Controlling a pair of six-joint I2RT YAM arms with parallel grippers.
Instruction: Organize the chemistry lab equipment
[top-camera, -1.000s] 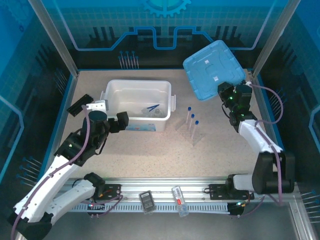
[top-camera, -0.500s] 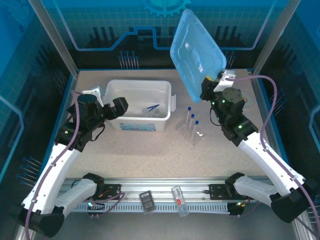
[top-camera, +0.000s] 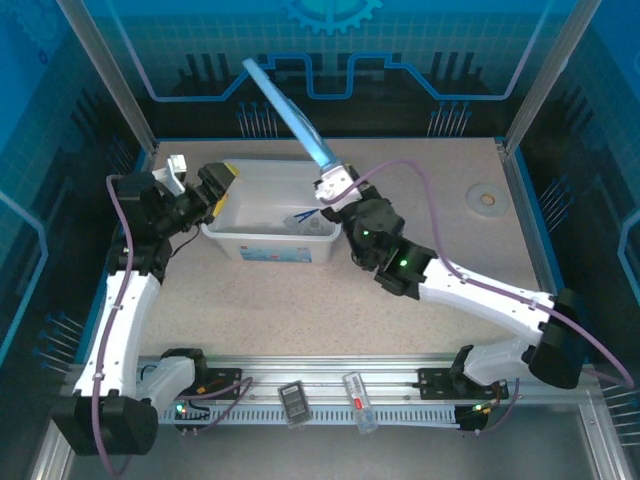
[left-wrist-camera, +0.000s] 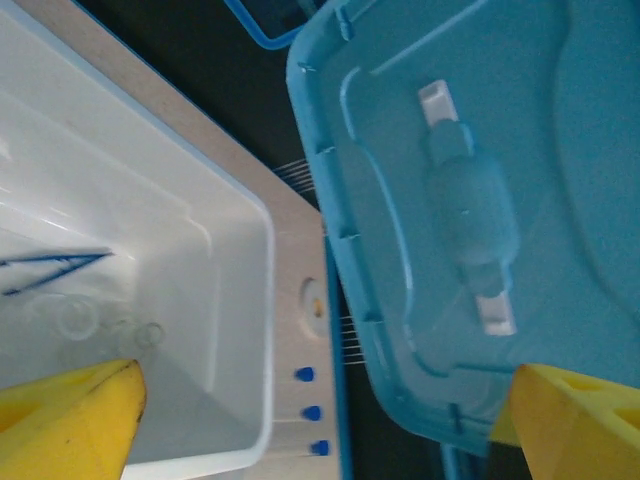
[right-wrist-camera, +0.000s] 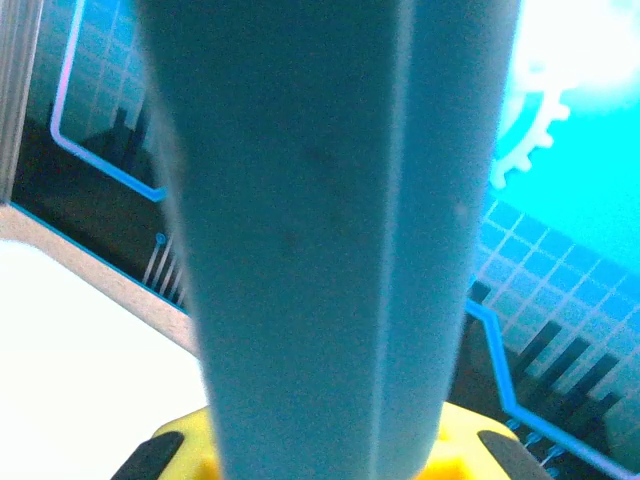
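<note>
Tipping up almost on edge, the lid (top-camera: 290, 108) is pinched at its lower end by the right gripper (top-camera: 330, 172), just above the bin's (top-camera: 310, 248) right rim. Its long axis slants up and back to the left, over the open bin, so it looks due to swing down leftward. The left gripper (top-camera: 222, 190), spread and holding nothing, hovers at the bin's left end, where the lid's far edge would land. Tweezers (left-wrist-camera: 55, 270) and clear glassware (left-wrist-camera: 75, 315) lie inside the bin. The back wall is close behind the lid's top.
</note>
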